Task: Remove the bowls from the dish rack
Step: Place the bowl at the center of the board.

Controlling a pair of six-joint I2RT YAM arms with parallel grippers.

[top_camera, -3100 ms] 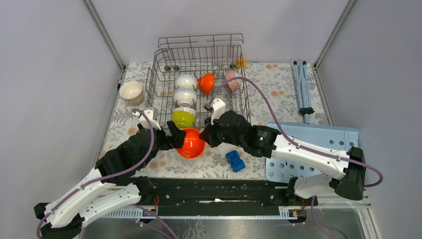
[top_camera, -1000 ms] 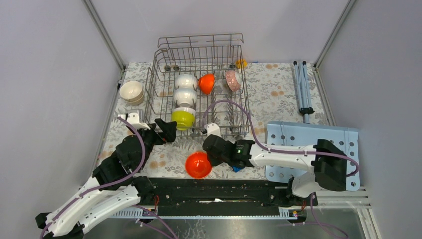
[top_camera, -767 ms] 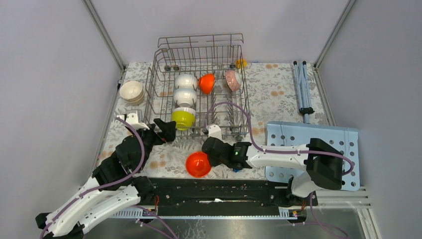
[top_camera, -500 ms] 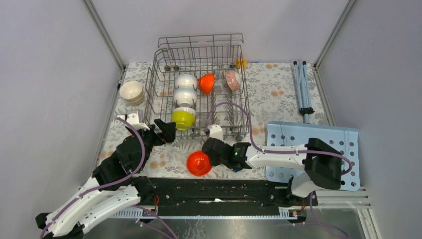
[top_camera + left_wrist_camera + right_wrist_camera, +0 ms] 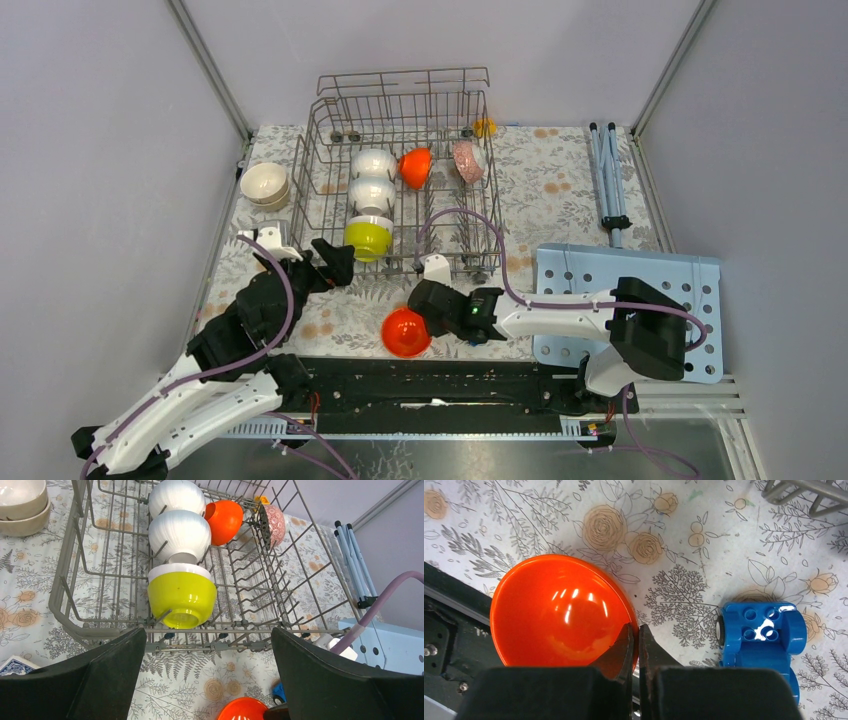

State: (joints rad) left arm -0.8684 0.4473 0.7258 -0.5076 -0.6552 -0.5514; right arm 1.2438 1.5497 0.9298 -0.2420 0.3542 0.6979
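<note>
Glossy orange bowl (image 5: pixel 554 610) – smooth, plastic-looking, with bright highlights. Under it, a matt table covering (image 5: pixel 684 595) printed with flowers. Blue toy car (image 5: pixel 758 640) of shiny studded plastic. Dish rack (image 5: pixel 235 628) of dull grey metal wire – its yellow-green bowl (image 5: pixel 181 596) smooth and glossy, the white bowls (image 5: pixel 180 530) finely ribbed.

Even, diffuse light from overhead fills the enclosure, leaving only soft, short shadows on the floral surface (image 5: pixel 560 190). Small white highlights glint inside the orange bowl (image 5: pixel 559 612), toward 1 o'clock of its middle. Seen from the left wrist, the left pincer (image 5: pixel 207 640) looms as dark, soft-edged masses at 7 and 5 o'clock; the dish rack (image 5: pixel 250 580) beyond is crisp.
</note>
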